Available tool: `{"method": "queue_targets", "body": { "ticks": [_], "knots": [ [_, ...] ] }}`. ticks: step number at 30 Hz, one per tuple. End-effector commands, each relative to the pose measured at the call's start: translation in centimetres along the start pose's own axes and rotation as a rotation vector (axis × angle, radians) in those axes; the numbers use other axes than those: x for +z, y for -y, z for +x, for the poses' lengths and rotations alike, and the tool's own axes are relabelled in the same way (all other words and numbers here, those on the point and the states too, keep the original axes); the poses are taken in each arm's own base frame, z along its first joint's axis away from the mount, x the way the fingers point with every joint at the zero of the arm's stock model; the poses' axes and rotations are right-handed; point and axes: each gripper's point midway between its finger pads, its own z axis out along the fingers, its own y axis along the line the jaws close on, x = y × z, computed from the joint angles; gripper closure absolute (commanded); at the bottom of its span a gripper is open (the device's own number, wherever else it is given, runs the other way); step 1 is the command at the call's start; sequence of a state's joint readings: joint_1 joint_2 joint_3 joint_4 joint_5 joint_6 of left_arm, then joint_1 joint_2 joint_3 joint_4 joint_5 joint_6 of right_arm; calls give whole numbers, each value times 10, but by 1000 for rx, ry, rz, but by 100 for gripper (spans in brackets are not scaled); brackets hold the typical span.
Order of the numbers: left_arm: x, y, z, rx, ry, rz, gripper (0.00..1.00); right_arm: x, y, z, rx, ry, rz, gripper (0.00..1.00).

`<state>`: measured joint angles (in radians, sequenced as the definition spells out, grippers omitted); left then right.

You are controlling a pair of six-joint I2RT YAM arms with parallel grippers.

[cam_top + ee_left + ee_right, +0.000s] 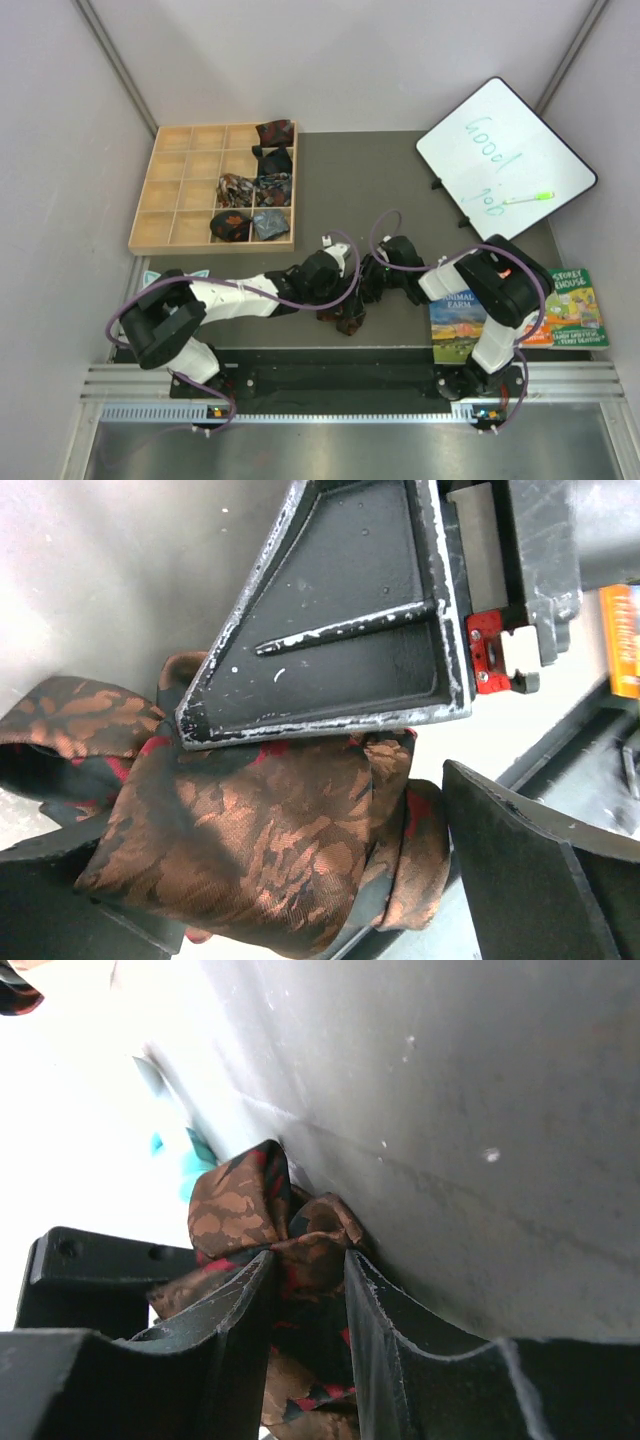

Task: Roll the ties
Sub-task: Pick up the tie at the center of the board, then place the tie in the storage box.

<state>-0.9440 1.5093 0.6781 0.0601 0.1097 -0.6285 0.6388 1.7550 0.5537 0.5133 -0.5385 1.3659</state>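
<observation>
Centrally, near the front edge of the counter [400, 190], lies the long tie [345, 315], dark brown-black with rust-orange print, gathered into a loose crumpled bundle rather than a neat roll; red shows in its folds in the left wrist view [260, 840]. The right claw [368, 288] is clenched on the tie, its two fingers pinching a fold of fabric [270, 1220] between them, as the right wrist view shows [308, 1260]. The left claw [335, 300] is released, its fingers spread wide on either side of the bundle [290, 880]; one finger of the right claw sits just above the fabric in that view. Both claws meet at the bundle, nearly touching. Further back on the left stands a wooden compartment tray [210, 247]; its right-hand compartments hold six small rolled ties, among them a dark red one [275, 132], a black one [273, 160], a multicolour one [237, 187] and a grey-blue one [270, 222]. At rear right rests a whiteboard [505, 155] with a green marker [527, 198]; three picture books [575, 305] lie at front right.
</observation>
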Motion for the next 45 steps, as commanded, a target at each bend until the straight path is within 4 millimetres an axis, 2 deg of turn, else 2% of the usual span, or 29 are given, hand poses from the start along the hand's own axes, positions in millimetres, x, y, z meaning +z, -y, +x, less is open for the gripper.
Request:
{"method": "queue_targets", "body": {
  "ticks": [1,4,7,8,10,11,14,15,16,18,19,21,22,24,26,27,28,30,31,37,38,40,41,43,44,45],
  "knots": [
    [13,-32,39,47,-137,-181,4,9,1,24,11,-67,-20,65],
    [20,-38,36,59,-131,-266,8,6,2,26,11,-69,-16,64],
    [26,-41,42,81,-156,-308,20,3,6,28,10,-67,0,64],
    [28,-41,43,85,-162,-311,33,2,7,28,8,-67,3,64],
    [30,-43,46,88,-177,-328,48,0,12,28,2,-63,23,62],
    [30,-44,46,89,-180,-334,64,-1,14,26,2,-56,35,61],
    [31,-48,49,85,-188,-356,84,-7,20,15,-2,-26,69,54],
    [30,-49,49,83,-189,-363,94,-9,24,12,-7,-28,92,50],
    [30,-50,49,80,-188,-369,98,-12,20,8,-18,-22,93,49],
    [30,-49,48,79,-184,-370,100,-20,14,-9,-41,10,94,42],
    [28,-49,47,75,-176,-371,100,-26,16,-10,-35,13,122,40],
    [24,-48,44,77,-164,-370,100,-38,7,-32,-65,68,130,35],
    [19,-44,39,68,-143,-365,100,-46,15,-34,-44,71,181,34],
    [8,-47,33,71,-124,-395,100,-66,-1,-55,-94,155,181,29],
    [-8,-43,17,70,-69,-408,100,-87,-7,-60,-110,200,217,26],
    [-15,-43,10,70,-47,-422,100,-97,-12,-71,-135,252,228,23],
    [-29,-41,-3,79,-7,-439,100,-103,-14,-73,-145,272,236,22],
    [-42,-39,-19,79,36,-450,100,-118,-20,-76,-169,320,254,22],
    [-55,-37,-31,82,67,-462,100,-122,-20,-76,-175,331,260,22],
    [-102,-39,-74,31,167,-502,100,-150,-13,-75,-203,446,299,21],
    [-113,-49,-78,23,177,-545,100,-150,-5,-73,-202,450,312,21],
    [-130,-52,-91,13,226,-561,100,-155,-8,-70,-214,469,289,20],
    [-138,-61,-96,-6,240,-589,100,-155,-2,-68,-213,468,293,20],
    [-154,-68,-109,-20,277,-607,100,-157,-4,-66,-219,475,273,20],
    [-164,-80,-114,-34,287,-650,100,-156,0,-64,-217,469,274,20],
    [-175,-81,-125,-37,318,-659,100,-156,1,-63,-216,467,271,20]
  ]
}}
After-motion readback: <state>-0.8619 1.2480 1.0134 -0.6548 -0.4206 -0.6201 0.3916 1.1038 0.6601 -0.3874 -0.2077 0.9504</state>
